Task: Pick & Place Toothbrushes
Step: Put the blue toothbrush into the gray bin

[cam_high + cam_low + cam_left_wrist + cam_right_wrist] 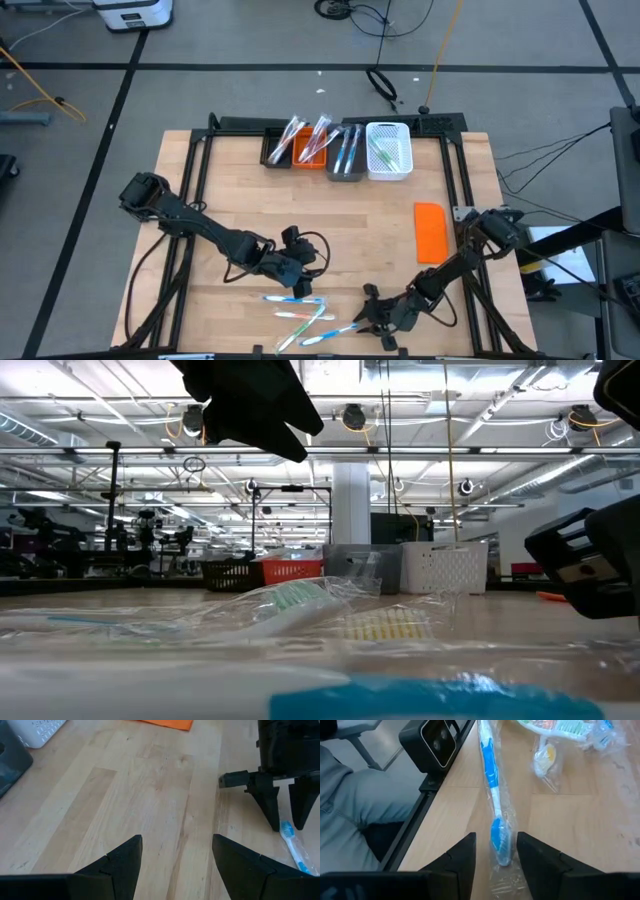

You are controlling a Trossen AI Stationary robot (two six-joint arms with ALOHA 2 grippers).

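Note:
Several toothbrushes in clear wrappers lie flat near the table's front edge [300,315]. One with a blue handle [492,775] lies lengthwise in front of my right gripper [496,842]. That gripper is low over the table at the front right [372,318] and open. Its fingers stand on either side of the brush's head end [501,840]; I cannot tell whether they touch it. My left gripper [177,845] hovers open over bare wood [303,270], just behind the loose brushes, with nothing between its fingers. More toothbrushes stand in the bins at the back [312,140].
Along the far edge stand a black bin [276,150], an orange bin [310,155], a grey bin [347,160] and a white basket [389,152]. A flat orange block [430,232] lies at the right. A small camera [437,740] sits on the front edge; a person's leg [360,805] is beyond it.

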